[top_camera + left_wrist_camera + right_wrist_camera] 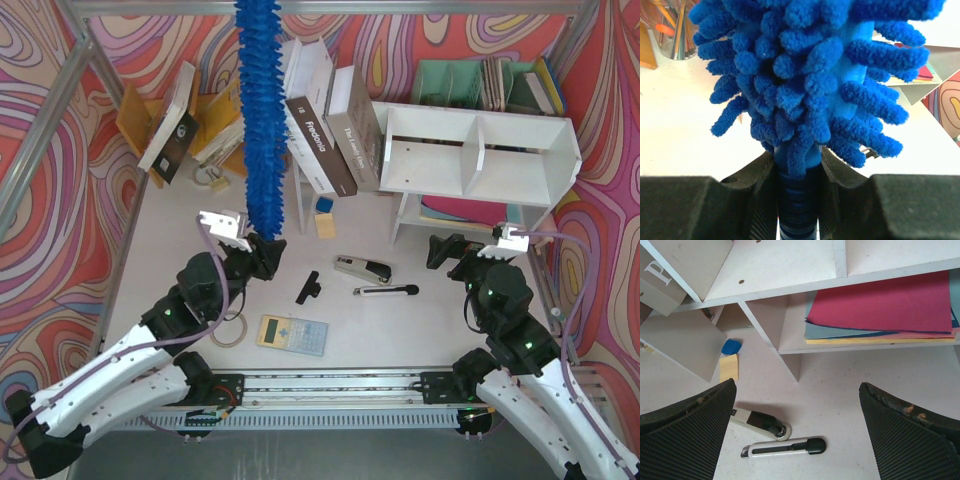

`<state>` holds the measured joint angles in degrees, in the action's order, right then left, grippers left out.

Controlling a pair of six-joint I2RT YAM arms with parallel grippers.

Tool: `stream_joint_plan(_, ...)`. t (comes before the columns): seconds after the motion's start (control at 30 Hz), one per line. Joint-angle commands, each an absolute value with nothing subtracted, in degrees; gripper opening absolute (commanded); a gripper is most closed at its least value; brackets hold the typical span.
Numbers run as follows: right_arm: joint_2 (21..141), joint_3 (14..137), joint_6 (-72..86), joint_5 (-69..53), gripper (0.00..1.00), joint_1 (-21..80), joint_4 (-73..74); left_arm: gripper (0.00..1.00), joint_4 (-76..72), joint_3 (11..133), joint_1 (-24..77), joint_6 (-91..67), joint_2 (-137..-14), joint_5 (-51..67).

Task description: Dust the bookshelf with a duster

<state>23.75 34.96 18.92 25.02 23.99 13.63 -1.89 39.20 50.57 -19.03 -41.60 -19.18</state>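
Note:
The fluffy bright-blue duster (260,110) stands upright, reaching from the middle left of the table to the top edge of the view. My left gripper (262,245) is shut on its ribbed blue handle at the lower end. In the left wrist view the duster (805,75) fills the frame above my left gripper (797,167). The white bookshelf (480,150) stands at the back right, apart from the duster. My right gripper (455,255) is open and empty, high in front of the bookshelf (790,270). In its own view the right gripper (797,425) is above the table, with the stapler and utility knife in sight.
A stapler (362,268), utility knife (385,291), black clip (308,287), calculator (292,333) and tape roll (228,330) lie mid-table. Leaning books (320,130) stand left of the shelf. Yellow rack (215,120) back left, green organiser (470,80) behind. Coloured paper (880,305) lies on the lower tier.

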Motion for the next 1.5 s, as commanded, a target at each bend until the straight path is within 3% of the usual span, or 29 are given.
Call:
stream_joint_plan(0.0, 23.6, 35.4, 19.3, 25.2, 0.99, 24.0, 13.0, 0.0, -2.1, 39.3, 50.3, -18.0, -37.9, -19.4)
stream_joint_plan(0.47, 23.8, 35.5, 19.1, 25.2, 0.99, 24.0, 12.9, 0.0, 5.3, 42.1, 50.3, -17.6, -27.2, -24.5)
stream_joint_plan(0.83, 23.6, 35.5, 19.2, 25.0, 0.99, 24.0, 12.9, 0.0, 8.2, 40.7, 50.2, -21.4, -27.5, -33.9)
stream_joint_plan(1.47, 25.7, 35.7, 19.2, 25.4, 0.99, 24.0, 13.1, 0.0, 13.9, 36.1, 49.9, -29.5, -39.9, -21.6)
